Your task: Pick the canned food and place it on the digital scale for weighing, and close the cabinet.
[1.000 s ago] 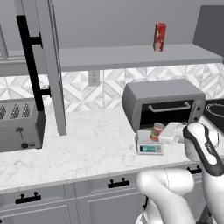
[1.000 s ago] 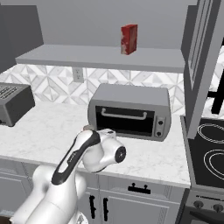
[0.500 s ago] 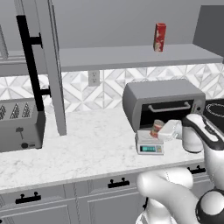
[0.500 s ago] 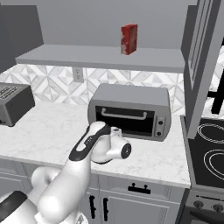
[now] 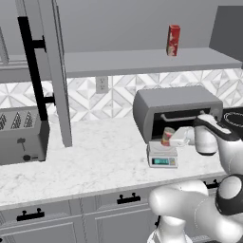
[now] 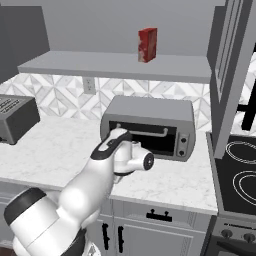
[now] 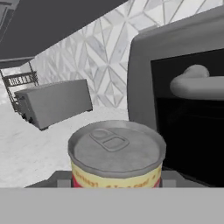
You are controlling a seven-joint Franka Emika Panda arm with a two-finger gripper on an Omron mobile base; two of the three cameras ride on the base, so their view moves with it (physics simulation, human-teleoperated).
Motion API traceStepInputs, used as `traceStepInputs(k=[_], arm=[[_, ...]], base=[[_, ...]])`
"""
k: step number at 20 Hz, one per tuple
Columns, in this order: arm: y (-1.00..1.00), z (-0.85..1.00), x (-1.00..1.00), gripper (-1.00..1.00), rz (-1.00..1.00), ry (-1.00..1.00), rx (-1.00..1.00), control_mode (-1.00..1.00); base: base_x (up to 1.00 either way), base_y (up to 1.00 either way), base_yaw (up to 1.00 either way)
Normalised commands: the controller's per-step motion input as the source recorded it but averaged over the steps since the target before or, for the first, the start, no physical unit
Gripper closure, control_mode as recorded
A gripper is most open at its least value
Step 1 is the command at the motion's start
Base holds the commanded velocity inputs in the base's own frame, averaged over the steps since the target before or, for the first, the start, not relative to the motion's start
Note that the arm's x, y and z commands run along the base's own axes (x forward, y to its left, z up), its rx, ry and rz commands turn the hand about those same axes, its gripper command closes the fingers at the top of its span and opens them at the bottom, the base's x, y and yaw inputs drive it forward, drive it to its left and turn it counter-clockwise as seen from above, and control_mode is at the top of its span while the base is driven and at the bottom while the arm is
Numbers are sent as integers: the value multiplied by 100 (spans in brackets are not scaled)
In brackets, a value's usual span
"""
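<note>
Spotted the can point(image 5: 167, 136) held upright just above the scale point(image 5: 163, 155), a bit toward its back edge, with the tool point(image 5: 176, 140) pressed right up beside it on the scale's right. The tool was still clamped on the can and hadn't let go, can point(image 7: 116, 155) looming huge in the hand view. Looked like the weighing half was still under way, door half not started.

Stuff that could've gone sideways from there:

- Pulling back while gripping, or dragging a finger along the label, would probably have tipped the can or slid it off the scale onto the worktop point(image 5: 104, 156).
- Backing out low might have nudged the scale itself, being small and light-looking.
- Toaster oven point(image 5: 175, 107) just behind the scale, so lifting carelessly risked clipping its handle.
- Cabinet door point(image 5: 57, 71) hung wide open, well left of and above the scale. Long swing to get there, and a sweep across at can height would've undone everything.
- Missing the black bar handle point(image 5: 32, 61) and pushing the door's edge instead could've left it ajar.
</note>
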Motion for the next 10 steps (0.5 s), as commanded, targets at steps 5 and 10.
traceStepInputs(k=[5, 10], arm=[[2, -38, 0, 100, 0, -4, -10, -100], [2, -28, 33, 100, 0, -1, -2, -100]], base=[[0, 0, 0], [0, 0, 0]])
